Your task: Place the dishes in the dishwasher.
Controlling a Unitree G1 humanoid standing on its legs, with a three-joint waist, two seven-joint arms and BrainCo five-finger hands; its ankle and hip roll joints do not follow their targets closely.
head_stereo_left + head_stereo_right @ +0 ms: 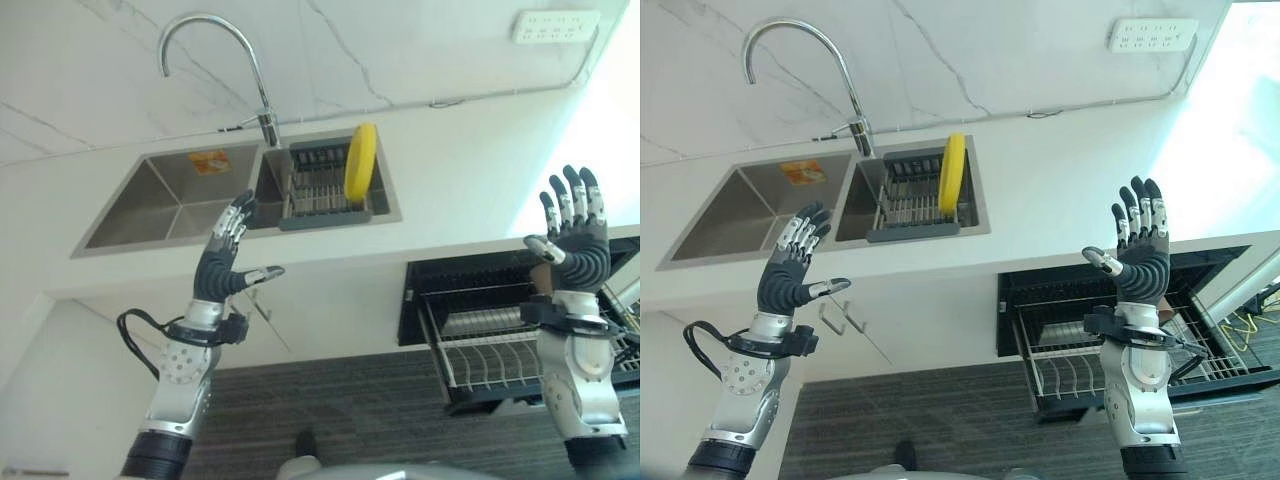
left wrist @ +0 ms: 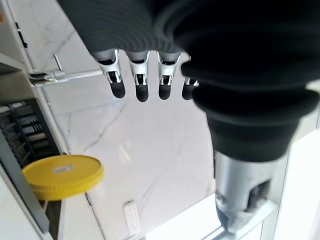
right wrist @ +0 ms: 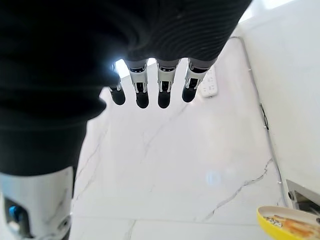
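Yellow plate (image 1: 360,162) stands on edge in the rack (image 1: 318,190) inside the sink (image 1: 170,200), untouched, while the left robot hand (image 1: 224,262) and right robot hand (image 1: 572,238) hover spread and empty before the counter's (image 1: 450,190) front edge, dishwasher (image 1: 520,330) open below.

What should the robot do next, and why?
Probably reach the left hand toward the yellow plate. The plate stands upright in the sink rack, both hands are open and empty, and the dishwasher is already open.
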